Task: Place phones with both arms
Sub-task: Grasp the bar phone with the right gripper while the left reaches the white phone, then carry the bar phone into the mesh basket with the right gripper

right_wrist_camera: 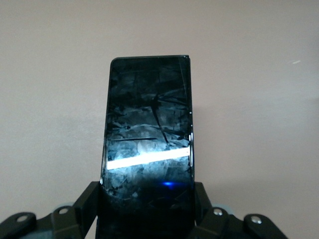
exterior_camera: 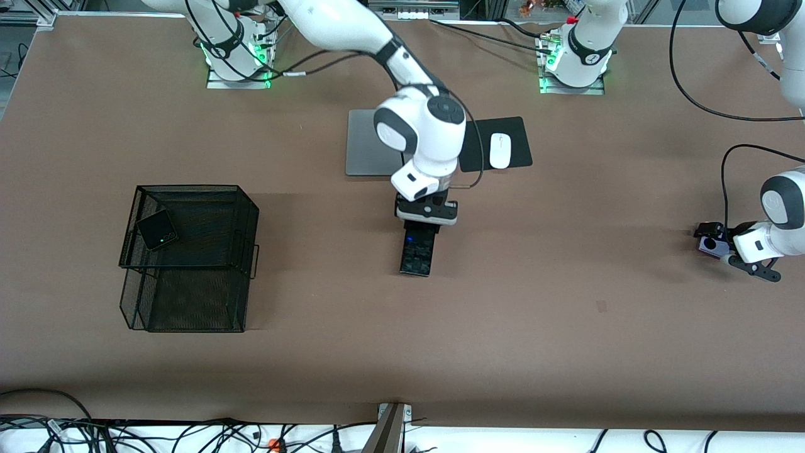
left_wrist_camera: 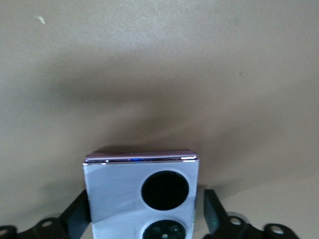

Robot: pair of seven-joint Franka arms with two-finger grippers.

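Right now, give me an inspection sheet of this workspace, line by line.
Surface: brown table, no spills seen.
Job's things: black flip phone in the wire basket; slim black phone mid-table; lavender flip phone at the left arm's end.
Clutter: silver laptop; white mouse on a black pad.
Grippers: right gripper shut on the slim black phone; left gripper straddles the lavender flip phone, contact unclear.
Cables: black cables across the table's robot end.
Surroundings: more cables along the camera-side edge.

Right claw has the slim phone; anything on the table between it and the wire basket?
Nothing visible. The right claw is shut on the slim black phone, and only bare table lies between it and the wire basket.
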